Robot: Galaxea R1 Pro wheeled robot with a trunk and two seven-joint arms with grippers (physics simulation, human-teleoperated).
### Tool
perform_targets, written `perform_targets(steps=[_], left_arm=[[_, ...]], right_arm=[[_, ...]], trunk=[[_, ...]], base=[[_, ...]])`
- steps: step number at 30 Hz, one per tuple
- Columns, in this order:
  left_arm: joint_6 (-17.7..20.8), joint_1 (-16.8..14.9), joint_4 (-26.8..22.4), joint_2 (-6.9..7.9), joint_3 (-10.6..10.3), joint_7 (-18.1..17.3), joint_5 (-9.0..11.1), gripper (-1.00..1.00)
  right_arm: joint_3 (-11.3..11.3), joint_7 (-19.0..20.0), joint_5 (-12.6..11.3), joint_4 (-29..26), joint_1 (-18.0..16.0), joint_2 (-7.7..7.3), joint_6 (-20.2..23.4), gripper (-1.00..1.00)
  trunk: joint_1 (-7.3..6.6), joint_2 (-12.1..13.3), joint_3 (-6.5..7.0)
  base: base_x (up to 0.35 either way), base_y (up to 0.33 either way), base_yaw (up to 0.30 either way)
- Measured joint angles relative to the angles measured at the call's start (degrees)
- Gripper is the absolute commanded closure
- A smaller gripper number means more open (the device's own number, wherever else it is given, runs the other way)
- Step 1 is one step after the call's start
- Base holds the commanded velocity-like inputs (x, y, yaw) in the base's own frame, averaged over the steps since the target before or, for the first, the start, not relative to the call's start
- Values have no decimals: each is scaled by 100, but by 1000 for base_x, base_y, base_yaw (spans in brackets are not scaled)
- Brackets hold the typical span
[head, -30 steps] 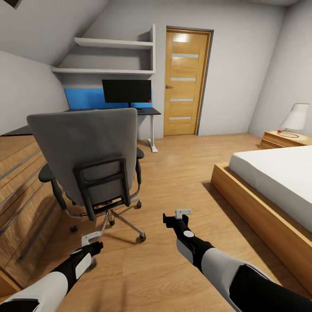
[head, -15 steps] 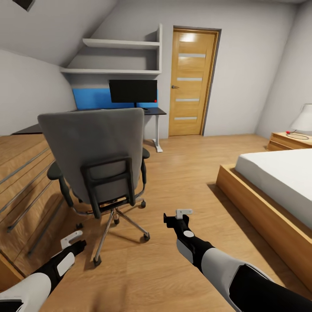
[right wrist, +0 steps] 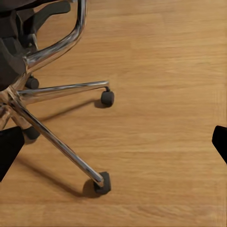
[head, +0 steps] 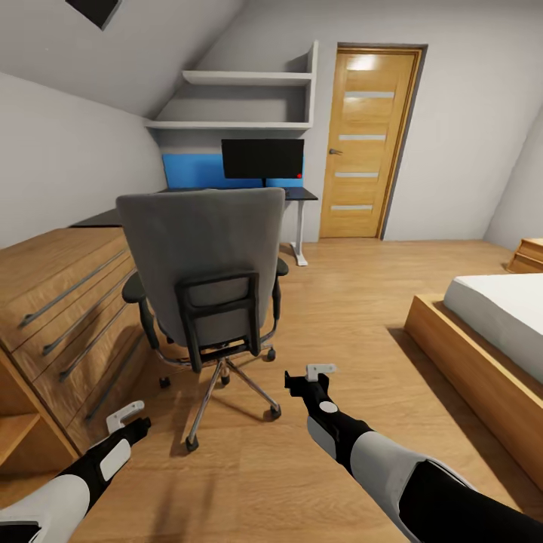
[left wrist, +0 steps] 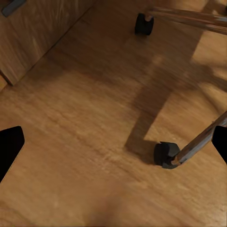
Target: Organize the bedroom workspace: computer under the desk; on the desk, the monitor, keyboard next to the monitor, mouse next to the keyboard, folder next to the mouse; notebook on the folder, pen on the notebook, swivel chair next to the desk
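No writing or brand can be read anywhere; the only mark is a small red dot at the monitor's (head: 262, 157) lower corner. The whole view has swung left since a moment ago: the door (head: 367, 142) and chair (head: 202, 273) now sit further right in the head view, the lamp and most of the nightstand (head: 529, 255) have slid off the edge, and more of the wooden drawer unit (head: 72, 311) shows. The right gripper (head: 309, 375) is where it was, and the left gripper (head: 127, 419) has barely shifted since half a second ago. Both hang over bare floor (head: 339, 317), fingers spread wide apart and holding nothing.

The chair stands with its tall back toward us, between the robot and the desk (head: 296, 194), hiding most of the tabletop. The monitor stands on the desk before the blue panel. The chair's chrome legs and casters (left wrist: 165, 154) lie just beyond the left gripper and near the right one. The bed (head: 494, 332) is well off to the right.
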Motion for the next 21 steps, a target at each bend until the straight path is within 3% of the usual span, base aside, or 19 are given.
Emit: perform_targets(steps=[11, 18, 19, 21], left_arm=[[-41, 0, -18, -13, -7, 16, -9, -100], [-765, 0, -29, -25, -14, 49, -3, -100], [-389, -12, -554, -14, -32, 193, -24, -100], [-66, -8, -853, -24, -27, 268, -24, -100]], right_arm=[[-8, 0, -1, -1, 0, 0, -2, -100], [-8, 1, -7, 6, 5, 0, -201, -100], [-20, 5, -22, 143, 14, -1, -614, -100], [-16, 5, -22, 167, 15, -1, -656, -100]], trunk=[[0, 0, 0], [0, 0, 0], [0, 0, 1], [0, 0, 0]], base=[[0, 0, 19], [0, 0, 1], [0, 0, 0], [0, 0, 0]])
